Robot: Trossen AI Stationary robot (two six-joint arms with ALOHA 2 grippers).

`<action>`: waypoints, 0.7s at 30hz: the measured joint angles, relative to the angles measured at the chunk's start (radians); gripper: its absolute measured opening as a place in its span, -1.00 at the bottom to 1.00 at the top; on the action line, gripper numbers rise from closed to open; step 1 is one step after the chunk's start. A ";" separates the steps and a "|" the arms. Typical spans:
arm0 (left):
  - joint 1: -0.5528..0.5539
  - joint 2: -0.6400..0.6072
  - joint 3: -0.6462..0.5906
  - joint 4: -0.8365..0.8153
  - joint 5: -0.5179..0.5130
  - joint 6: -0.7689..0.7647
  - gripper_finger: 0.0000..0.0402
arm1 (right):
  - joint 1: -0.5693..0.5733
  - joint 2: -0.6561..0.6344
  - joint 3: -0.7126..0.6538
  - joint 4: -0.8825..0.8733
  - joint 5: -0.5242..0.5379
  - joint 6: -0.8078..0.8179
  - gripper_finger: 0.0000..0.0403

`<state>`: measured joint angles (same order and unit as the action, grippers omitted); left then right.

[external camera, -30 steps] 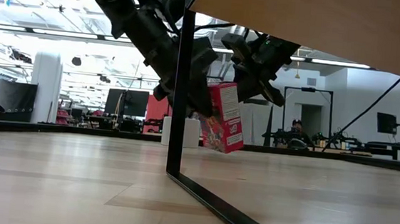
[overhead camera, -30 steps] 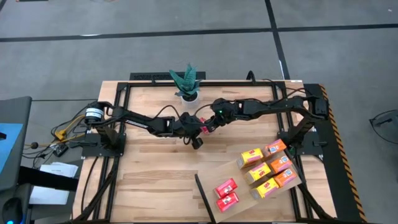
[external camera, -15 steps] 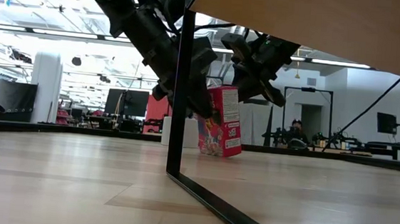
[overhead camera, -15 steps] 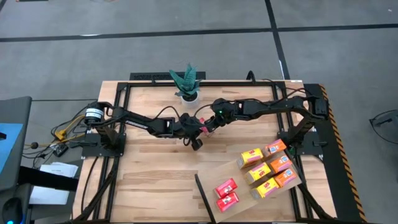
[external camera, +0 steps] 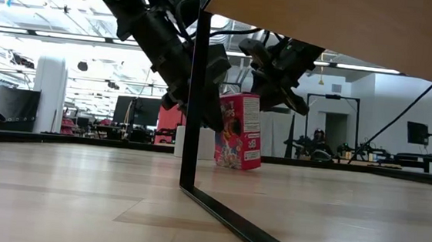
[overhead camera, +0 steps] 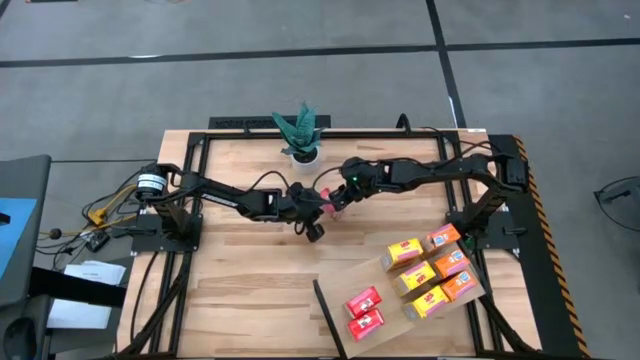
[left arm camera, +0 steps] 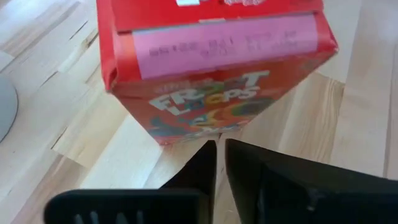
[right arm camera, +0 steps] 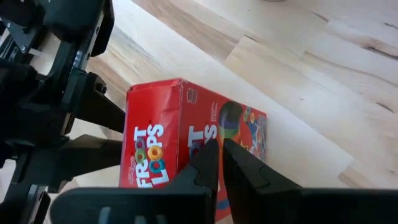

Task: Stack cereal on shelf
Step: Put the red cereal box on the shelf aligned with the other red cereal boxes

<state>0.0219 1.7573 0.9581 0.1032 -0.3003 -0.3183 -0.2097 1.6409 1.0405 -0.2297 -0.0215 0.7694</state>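
A red Froot Loops cereal box (external camera: pixel 240 131) stands upright on its bottom on the table's middle (overhead camera: pixel 327 197), between the two grippers. My left gripper (left arm camera: pixel 219 149), shut, points at the box's printed front (left arm camera: pixel 205 118) from the table's left. My right gripper (right arm camera: pixel 217 152), shut, hangs just over the box's top (right arm camera: pixel 186 124) from the right. Several more yellow, orange and red boxes (overhead camera: pixel 425 280) lie flat on the pale shelf board (overhead camera: pixel 395 315) at the table's near right. My left gripper's shut fingertips (left arm camera: pixel 208 155) reach the upper part of the box's front face (left arm camera: pixel 186 134), slanting down from the table's left. Whether they touch it, I cannot tell. My right gripper's shut fingertips (right arm camera: pixel 208 155) stand over the box's upper edge (right arm camera: pixel 181 99), coming from above and the right. Whether they touch it, I cannot tell.
A green potted plant (overhead camera: pixel 300 135) stands at the far edge, behind the grippers. The shelf's dark upright edge (external camera: pixel 195 88) and pale underside (external camera: pixel 347 31) fill the low view's right. Bare planked tabletop (overhead camera: pixel 250 270) lies at the near left.
The red box was tilted and off the table a second ago. It has since come down and turned upright, and now stands on its bottom. Both grippers have stayed close beside it near the table's middle.
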 joint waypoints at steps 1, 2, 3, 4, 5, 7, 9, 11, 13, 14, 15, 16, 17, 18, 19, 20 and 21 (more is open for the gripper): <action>0.000 0.000 0.000 0.000 0.001 0.000 -0.87 | -0.002 0.000 0.000 -0.001 0.002 -0.007 -0.74; 0.000 0.000 0.000 0.000 0.005 0.001 -0.83 | -0.002 0.000 0.000 -0.002 0.002 -0.008 -0.74; 0.000 0.000 0.000 0.000 0.007 0.006 -0.79 | -0.003 0.000 0.000 -0.005 0.003 -0.012 -0.74; -0.001 0.000 0.000 0.000 0.014 0.008 -0.75 | -0.004 0.000 0.000 -0.007 0.004 -0.016 -0.74; -0.001 0.000 0.000 0.000 0.031 0.011 -0.71 | -0.008 0.000 0.000 -0.008 0.005 -0.019 -0.74; -0.001 0.000 0.000 0.000 0.072 0.014 -0.62 | -0.010 -0.003 0.000 -0.014 0.005 -0.021 -0.74; -0.001 0.000 0.000 -0.001 0.121 0.011 -0.53 | -0.011 -0.005 0.000 -0.014 0.014 -0.022 -0.74; -0.001 0.000 0.000 -0.006 0.168 -0.005 -0.42 | -0.013 -0.005 0.000 -0.027 0.019 -0.022 -0.74; -0.001 0.000 0.000 -0.017 0.211 -0.009 -0.29 | -0.017 -0.012 -0.001 -0.044 0.021 -0.038 -0.74; -0.001 -0.005 0.000 -0.027 0.232 -0.008 -0.23 | -0.017 -0.014 -0.001 -0.046 0.021 -0.043 -0.74; -0.001 -0.009 0.000 -0.033 0.251 -0.005 -0.16 | -0.021 -0.014 0.000 -0.047 0.021 -0.047 -0.74; -0.001 -0.013 0.001 -0.033 0.266 0.001 -0.09 | -0.023 -0.017 -0.001 -0.056 0.021 -0.053 -0.74; -0.001 -0.023 0.001 -0.048 0.279 0.005 -0.03 | -0.028 -0.029 -0.002 -0.070 0.021 -0.059 -0.74; -0.001 -0.033 0.001 -0.066 0.290 0.010 0.03 | -0.031 -0.043 -0.003 -0.078 0.024 -0.061 -0.74; -0.001 -0.041 0.001 -0.067 0.300 0.019 0.08 | -0.035 -0.053 -0.001 -0.069 0.032 -0.063 -0.74; -0.001 -0.053 0.001 -0.077 0.309 0.031 0.13 | -0.038 -0.065 0.003 -0.071 0.040 -0.068 -0.74; 0.002 -0.067 0.001 -0.098 0.321 0.049 0.17 | -0.045 -0.085 0.000 -0.094 0.044 -0.080 -0.74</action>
<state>0.0238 1.6904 0.9588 0.0052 0.0206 -0.2693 -0.2551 1.5560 1.0409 -0.3241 0.0229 0.6899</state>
